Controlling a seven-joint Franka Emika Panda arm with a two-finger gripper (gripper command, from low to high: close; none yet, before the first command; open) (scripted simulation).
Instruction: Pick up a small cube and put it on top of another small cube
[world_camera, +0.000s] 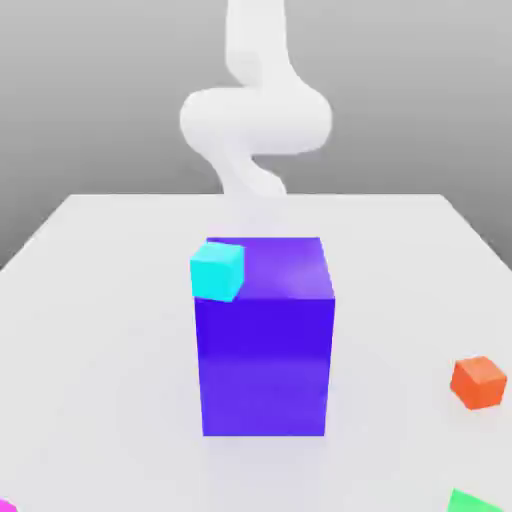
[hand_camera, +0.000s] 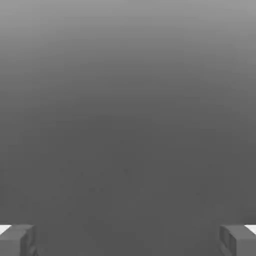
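One hand (hand_camera: 128, 241), released, fingertips well apart. One cyan cube (world_camera: 217, 271), resting on the large blue block (world_camera: 264, 365), at its top's edge toward the exterior view's left. One orange cube (world_camera: 479, 382), on the white surface (world_camera: 110, 330), toward the exterior view's right.

The robot's arm (world_camera: 256, 120) is plain glossy white, with smooth rounded segments and a bulging, barrel-like joint

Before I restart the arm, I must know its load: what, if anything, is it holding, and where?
Nothing; the gripper stands open and empty.
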